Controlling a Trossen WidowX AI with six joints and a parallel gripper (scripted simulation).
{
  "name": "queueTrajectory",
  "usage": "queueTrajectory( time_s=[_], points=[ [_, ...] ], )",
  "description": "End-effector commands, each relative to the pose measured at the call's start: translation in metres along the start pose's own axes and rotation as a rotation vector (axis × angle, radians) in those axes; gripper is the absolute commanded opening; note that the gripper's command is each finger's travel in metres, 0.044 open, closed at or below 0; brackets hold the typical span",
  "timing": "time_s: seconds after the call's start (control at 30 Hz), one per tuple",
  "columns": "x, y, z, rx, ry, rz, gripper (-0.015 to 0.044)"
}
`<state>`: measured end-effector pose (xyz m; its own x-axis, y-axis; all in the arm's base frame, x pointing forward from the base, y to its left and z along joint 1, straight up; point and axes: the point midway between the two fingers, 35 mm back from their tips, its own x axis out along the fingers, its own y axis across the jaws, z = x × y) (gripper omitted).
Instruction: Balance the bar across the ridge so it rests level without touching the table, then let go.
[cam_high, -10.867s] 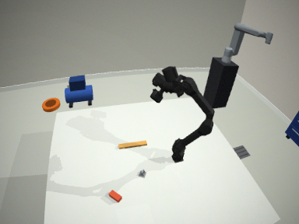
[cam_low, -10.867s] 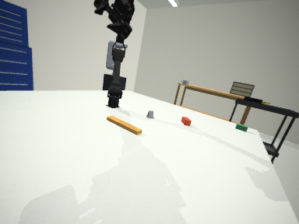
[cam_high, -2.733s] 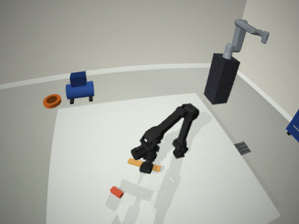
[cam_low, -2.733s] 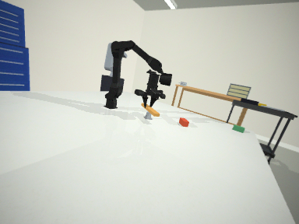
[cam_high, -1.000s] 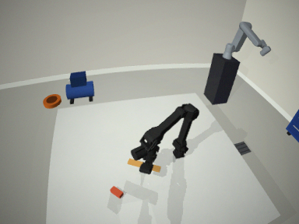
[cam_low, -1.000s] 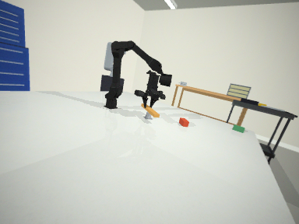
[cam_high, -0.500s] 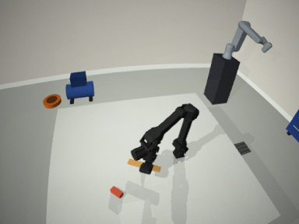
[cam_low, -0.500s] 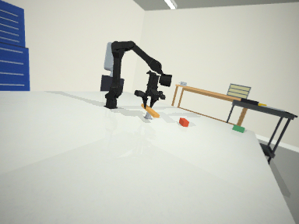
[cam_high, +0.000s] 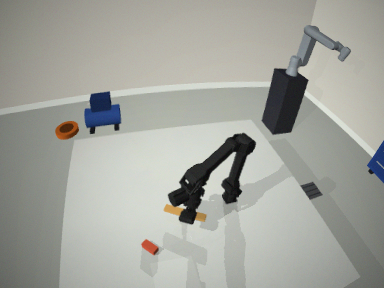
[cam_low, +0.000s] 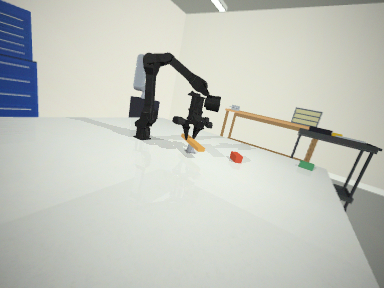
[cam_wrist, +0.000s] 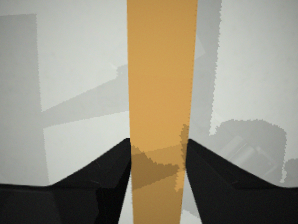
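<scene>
Closest to us, in the wrist view, our two black fingers stand partly closed on the orange bar (cam_wrist: 161, 75), one pressed to each long side, and the bar runs straight out ahead between them and past the top edge of the frame. We have it firmly; nothing else is in the grip.

Just beneath the fingers, the exterior view shows a small grey ridge (cam_low: 191, 149) standing on the white surface (cam_low: 150, 210), with the bar lying over it and the gripper (cam_low: 192, 134) directly above. The bar looks slightly tilted there, its end toward the red block lower than the other, though the angle of view makes that hard to settle. Whether either end touches the surface we cannot tell.

Our judgement for this step: we should keep the grip until the bar's middle sits over the ridge crest and both ends hang free, level it, lower until the ridge takes the weight, then open slowly and lift straight up so neither finger drags a side. A release off centre risks the bar tipping onto the surface.

Farther out from the fingers, a red block (cam_high: 149, 246) lies well apart on the surface, playing no part. Beyond that stand a blue compressor (cam_high: 102, 116) and an orange ring (cam_high: 66, 130) on the floor.
</scene>
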<state>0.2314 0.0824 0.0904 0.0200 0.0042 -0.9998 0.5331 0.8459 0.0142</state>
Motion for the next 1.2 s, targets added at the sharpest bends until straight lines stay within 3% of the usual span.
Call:
queueTrajectory(
  time_s=[0.0, 1.17],
  points=[
    [0.0007, 0.0005, 0.0, 0.004, 0.002, 0.002, 0.0],
    [0.0035, 0.0, -0.0005, 0.004, 0.002, 0.002, 0.0]
  ],
)
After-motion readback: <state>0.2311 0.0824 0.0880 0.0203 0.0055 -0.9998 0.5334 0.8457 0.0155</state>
